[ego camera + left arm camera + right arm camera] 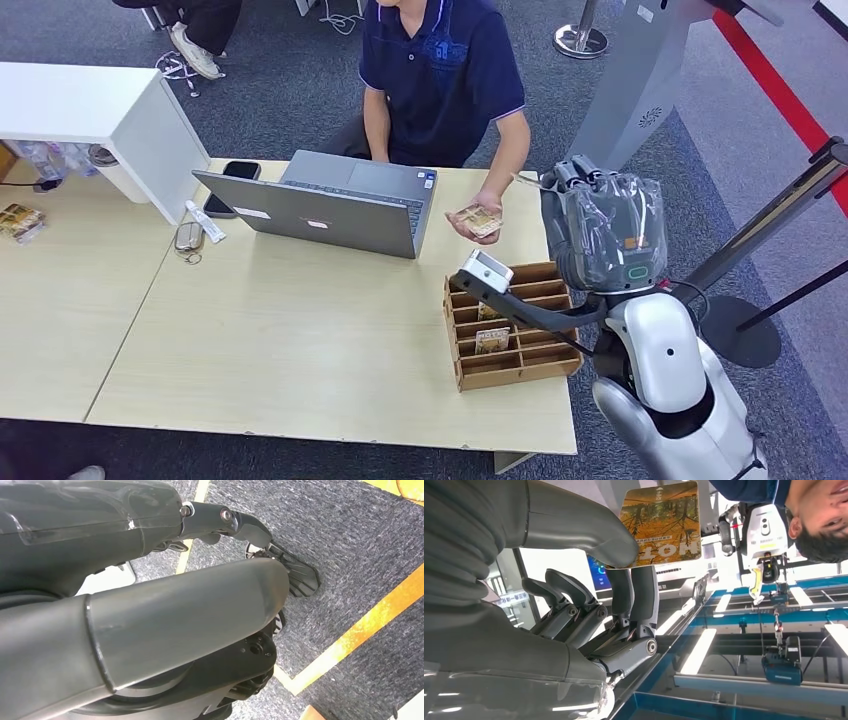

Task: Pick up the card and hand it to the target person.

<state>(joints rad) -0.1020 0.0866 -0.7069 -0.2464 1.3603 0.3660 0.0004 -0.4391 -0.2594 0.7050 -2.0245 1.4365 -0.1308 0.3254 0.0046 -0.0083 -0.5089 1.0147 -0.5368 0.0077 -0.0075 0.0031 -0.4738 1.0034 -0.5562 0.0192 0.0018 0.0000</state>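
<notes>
1. The robot's right hand (589, 605), raised at the tabletop's (300, 340) three o'clock edge, pinches a card (661, 522) between thumb and fingers (644, 590), held up toward the seated person (440, 70).
2. At twelve o'clock the person in a navy shirt extends a hand (478, 220), palm up, holding cards, just beyond a grey laptop (320, 205).
3. A wooden divided tray (510, 325) sits near the right hand, another card (491, 340) lying in a compartment.
4. The left hand (165, 605) hangs over carpeted floor; whether its fingers are curled or spread, I cannot tell.
</notes>
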